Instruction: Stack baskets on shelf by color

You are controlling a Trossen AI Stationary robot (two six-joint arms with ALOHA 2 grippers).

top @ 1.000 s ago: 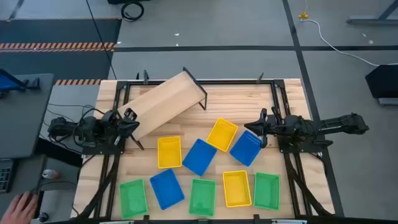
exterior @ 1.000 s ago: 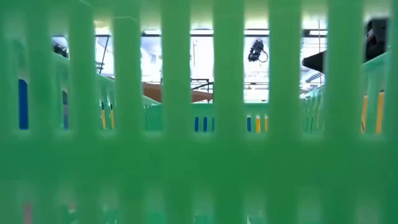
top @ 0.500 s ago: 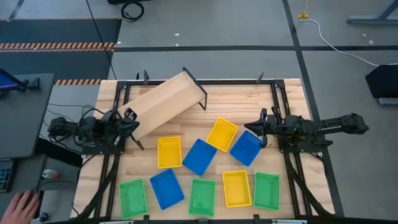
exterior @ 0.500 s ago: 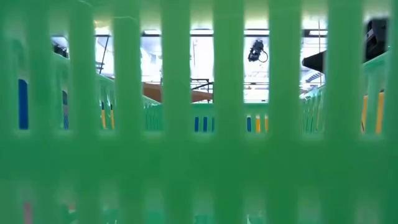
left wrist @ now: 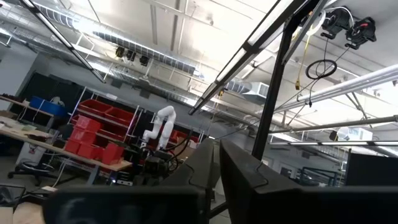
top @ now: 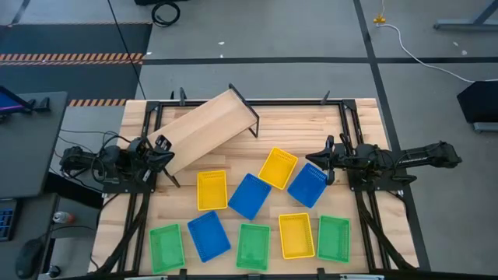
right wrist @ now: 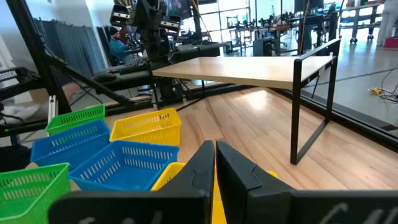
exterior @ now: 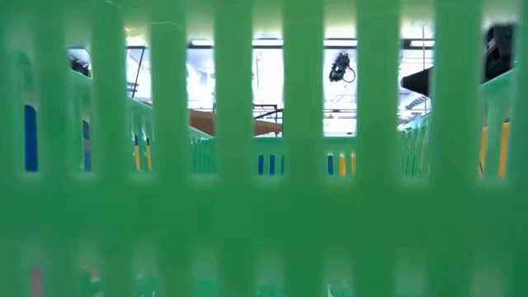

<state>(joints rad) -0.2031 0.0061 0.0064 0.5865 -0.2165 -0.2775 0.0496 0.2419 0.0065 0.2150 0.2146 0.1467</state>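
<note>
The left gripper is closed on nothing, just beside the left end of the shelf. The nine baskets lie on the table in front of the shelf. Right of them, the right gripper is closed and empty, beside a blue basket.

Even, bright overhead lighting is seen in the high view; only short soft shadows are cast on the counter. The low view is almost filled by a green basket wall, heavily blurred, with blown-out brightness behind its slats. In the left wrist view, ceiling strip lights glare. The right wrist view is sharp beyond its dark, blurred foreground.
</note>
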